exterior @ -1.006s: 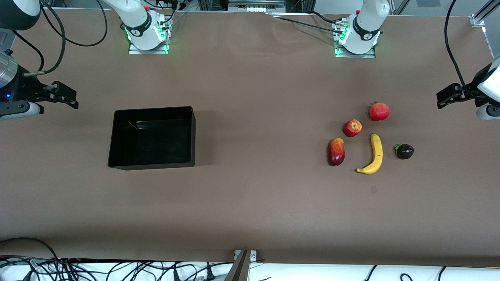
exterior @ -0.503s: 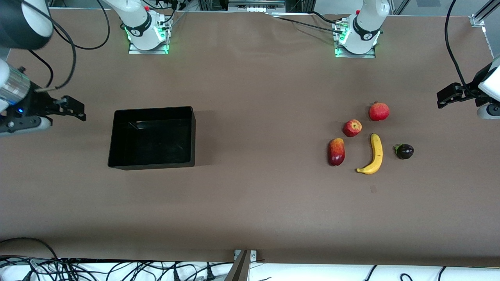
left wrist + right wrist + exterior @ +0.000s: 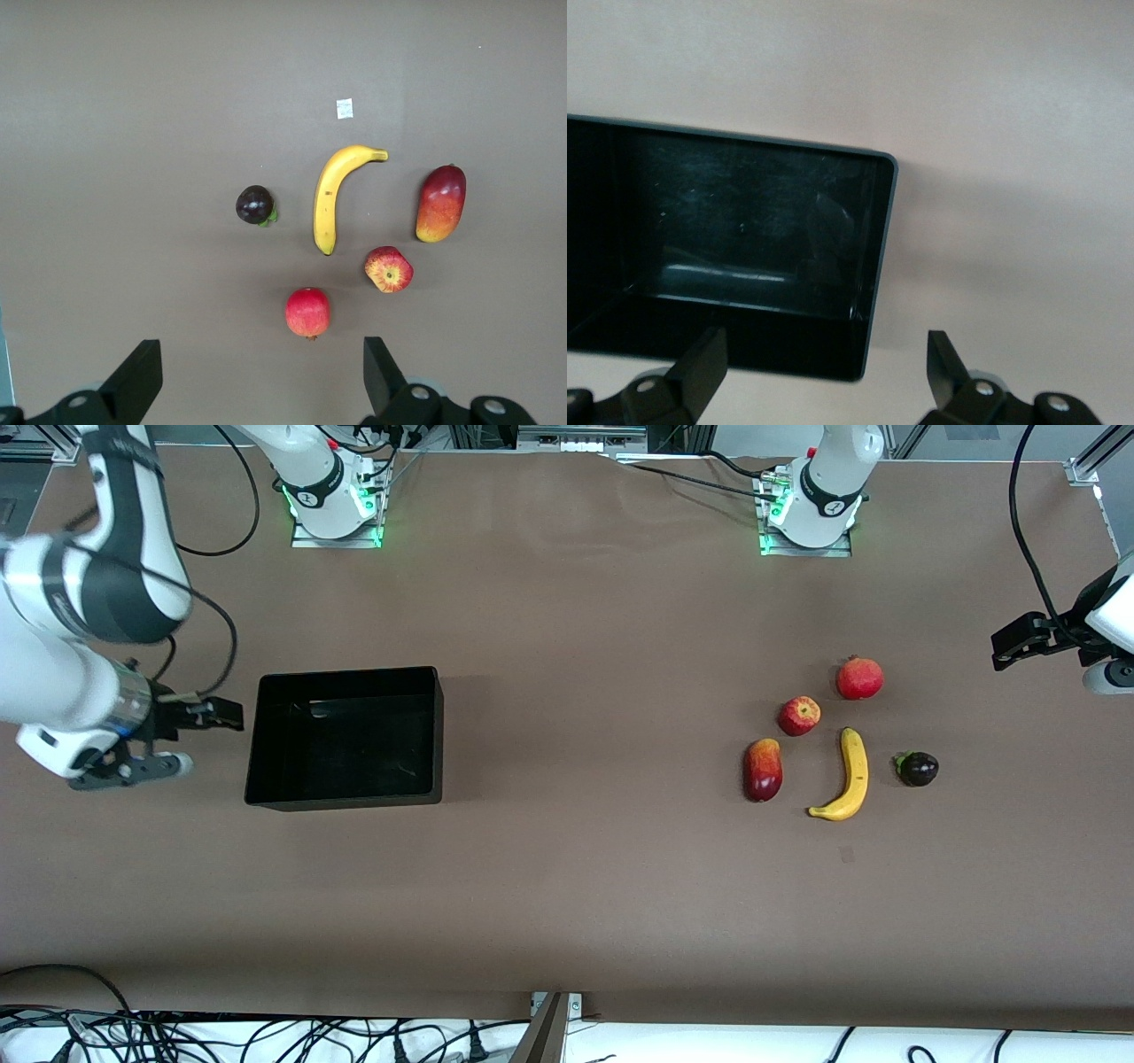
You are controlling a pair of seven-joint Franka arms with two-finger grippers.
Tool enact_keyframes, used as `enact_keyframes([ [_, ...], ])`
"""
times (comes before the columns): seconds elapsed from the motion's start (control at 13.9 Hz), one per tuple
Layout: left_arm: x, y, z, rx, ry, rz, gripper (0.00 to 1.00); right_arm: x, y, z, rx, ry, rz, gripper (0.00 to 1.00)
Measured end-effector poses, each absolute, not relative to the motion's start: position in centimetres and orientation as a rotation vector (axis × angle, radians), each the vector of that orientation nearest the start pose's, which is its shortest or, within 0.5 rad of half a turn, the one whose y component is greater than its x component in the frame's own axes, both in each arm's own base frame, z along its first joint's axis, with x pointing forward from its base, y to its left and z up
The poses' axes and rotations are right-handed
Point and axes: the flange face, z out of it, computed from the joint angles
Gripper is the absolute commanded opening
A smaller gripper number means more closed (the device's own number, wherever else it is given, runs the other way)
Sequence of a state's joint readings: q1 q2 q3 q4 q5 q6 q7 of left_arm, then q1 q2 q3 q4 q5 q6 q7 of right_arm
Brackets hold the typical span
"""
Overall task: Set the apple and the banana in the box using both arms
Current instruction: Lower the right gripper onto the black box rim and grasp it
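The apple [image 3: 799, 715] and the banana [image 3: 848, 775] lie side by side on the table toward the left arm's end. Both show in the left wrist view: the apple [image 3: 388, 269], the banana [image 3: 332, 197]. The black box [image 3: 347, 674] stands empty toward the right arm's end. My left gripper [image 3: 1003, 650] is open and empty over bare table, out past the fruits; in its wrist view [image 3: 259, 365] the fruits lie ahead of it. My right gripper [image 3: 223, 715] is open and empty by the box's end wall; its wrist view [image 3: 824, 350] shows a box corner [image 3: 879, 232] between the fingers.
A plain red round fruit [image 3: 859, 678] lies just farther from the front camera than the apple. A red-yellow mango-like fruit [image 3: 763, 770] lies beside the banana, and a dark purple fruit [image 3: 918, 769] lies beside it toward the left arm's end. Cables hang at the table's ends.
My right arm has swung in from the table's end and brought its gripper up to the box's end wall. My left arm has hardly moved. The fruits and box are unmoved.
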State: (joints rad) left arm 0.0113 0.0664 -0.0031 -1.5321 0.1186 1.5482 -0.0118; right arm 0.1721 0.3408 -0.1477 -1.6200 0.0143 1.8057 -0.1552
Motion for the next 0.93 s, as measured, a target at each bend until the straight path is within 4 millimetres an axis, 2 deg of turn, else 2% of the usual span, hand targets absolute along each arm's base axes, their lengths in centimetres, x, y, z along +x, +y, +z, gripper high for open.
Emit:
enact_keyframes([
  [0.14, 57.2, 1.8, 60.4, -3.022, -0.03, 0.075, 1.0, 64.2, 2.7, 37.5, -3.153, -0.285, 0.212, 1.0],
  [0.36, 57.2, 1.8, 60.5, -3.022, -0.031, 0.073, 1.0, 63.3, 2.4, 31.2, -3.162, -0.283, 0.196, 1.0],
  [0.5, 57.2, 1.9, 60.6, -3.022, -0.033, 0.071, 1.0, 62.8, 2.0, 28.4, -3.166, -0.271, 0.22, 0.98],
  [0.57, 57.2, 1.8, 60.6, -3.022, -0.032, 0.07, 1.0, 62.8, 1.8, 27.5, -3.167, -0.264, 0.231, 0.94],
  [0.72, 57.2, 1.8, 60.6, -3.022, -0.031, 0.07, 1.0, 62.4, 1.2, 26.1, -3.168, -0.251, 0.26, 0.84],
  [0.93, 57.2, 1.7, 60.6, -3.022, -0.029, 0.07, 1.0, 61.8, 1.0, 25.4, -3.165, -0.242, 0.288, 0.42],
])
